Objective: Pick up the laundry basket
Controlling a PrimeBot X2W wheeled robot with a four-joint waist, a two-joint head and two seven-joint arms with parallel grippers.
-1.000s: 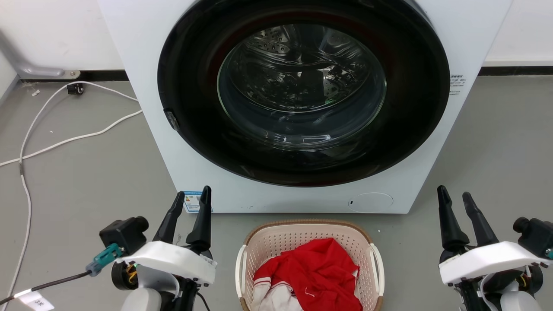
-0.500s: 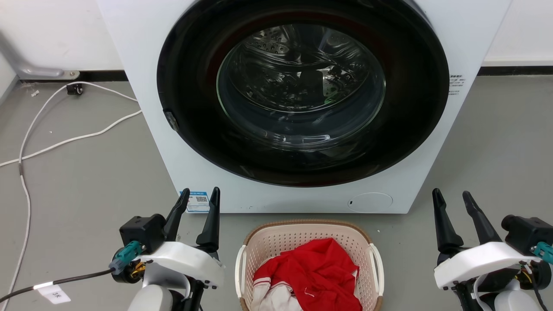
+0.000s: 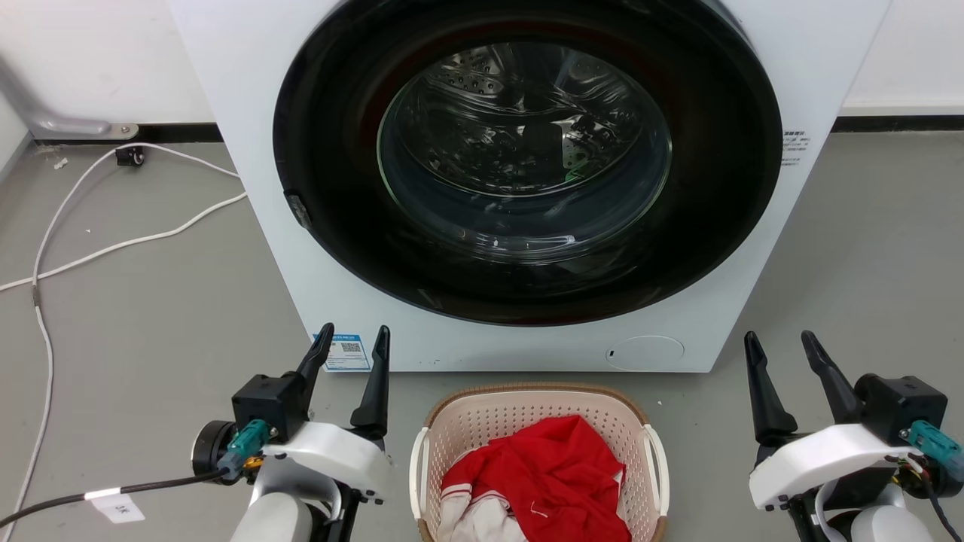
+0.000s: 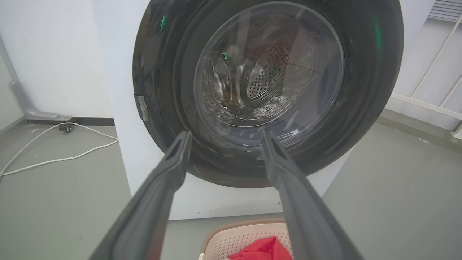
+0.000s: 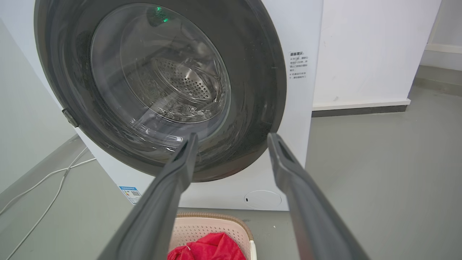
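Since 1.0 s ago, left gripper (image 3: 355,331) has slid right toward the basket (image 3: 520,418), and right gripper (image 3: 779,337) has edged left. You have the basket at lower centre of the head view, on the floor (image 3: 151,316) just before the washer (image 3: 316,286), with red cloth (image 3: 550,474) inside. Grippers flank it at lower left and lower right, neither touching it. Left fingers (image 4: 162,195) are spread apart, gripping nothing; right fingers (image 5: 168,195) are the same. In both wrist views the basket sits at the bottom edge.
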